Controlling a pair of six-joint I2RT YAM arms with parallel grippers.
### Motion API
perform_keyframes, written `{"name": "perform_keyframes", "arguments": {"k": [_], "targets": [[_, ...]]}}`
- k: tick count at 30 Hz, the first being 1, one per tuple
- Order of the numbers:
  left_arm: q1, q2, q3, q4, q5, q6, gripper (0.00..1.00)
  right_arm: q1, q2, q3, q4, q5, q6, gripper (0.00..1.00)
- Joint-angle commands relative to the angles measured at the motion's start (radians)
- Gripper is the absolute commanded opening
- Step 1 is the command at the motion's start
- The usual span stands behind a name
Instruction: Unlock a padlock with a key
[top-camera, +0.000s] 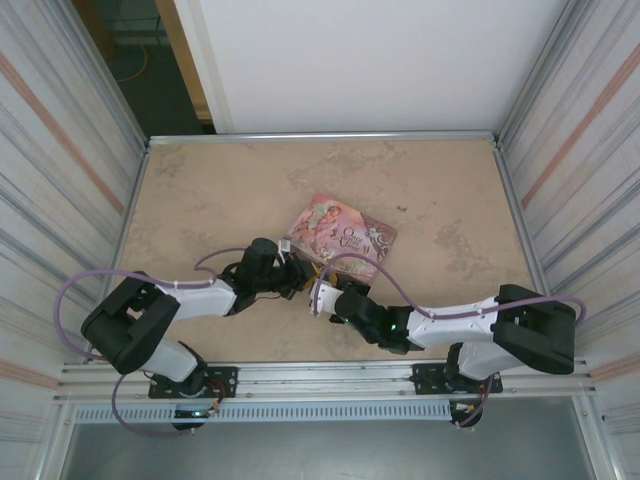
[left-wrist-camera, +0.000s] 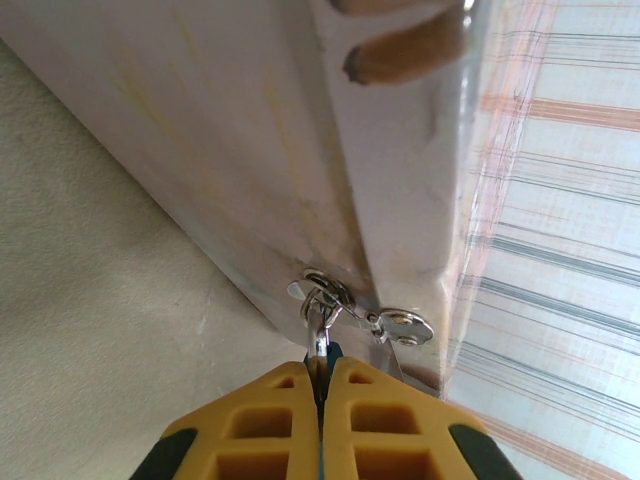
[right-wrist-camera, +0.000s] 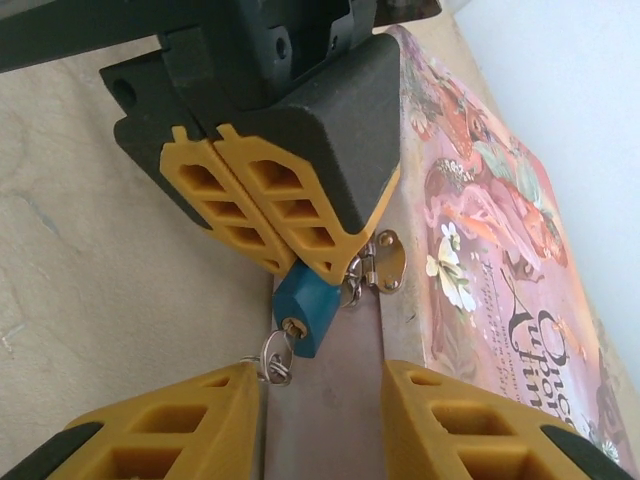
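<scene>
The padlock (right-wrist-camera: 310, 308), small and blue, hangs by its silvery shackle from the hasp (right-wrist-camera: 388, 262) on the front of the pink tin (right-wrist-camera: 490, 230). My left gripper (left-wrist-camera: 322, 365) is shut on the padlock's shackle, and the body sticks out past its fingertips. The key (right-wrist-camera: 284, 343) sits in the keyhole at the padlock's lower end, with small rings hanging from it. Just below, my right gripper (right-wrist-camera: 325, 400) is open. Its left finger (right-wrist-camera: 170, 425) touches the rings, and the key is not pinched. From above, both grippers (top-camera: 300, 272) (top-camera: 318, 292) meet at the tin's near edge.
The pink illustrated tin (top-camera: 345, 235) lies flat in the middle of the beige table (top-camera: 200, 190). Striped walls (top-camera: 60, 150) close in both sides, and a white panel (top-camera: 370, 60) stands at the back. The two arms cross the near part of the table.
</scene>
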Motion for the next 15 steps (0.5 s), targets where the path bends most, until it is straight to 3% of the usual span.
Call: {"name": "perform_keyframes", "arguments": {"k": [1, 15], "targets": [[-0.005, -0.044, 0.027, 0.03, 0.006, -0.002, 0.0, -0.007, 0.024, -0.005, 0.03, -0.021, 0.036, 0.35], [-0.007, -0.049, 0.021, 0.021, 0.002, 0.001, 0.0, -0.006, 0.109, -0.002, 0.086, 0.01, 0.063, 0.29]]}}
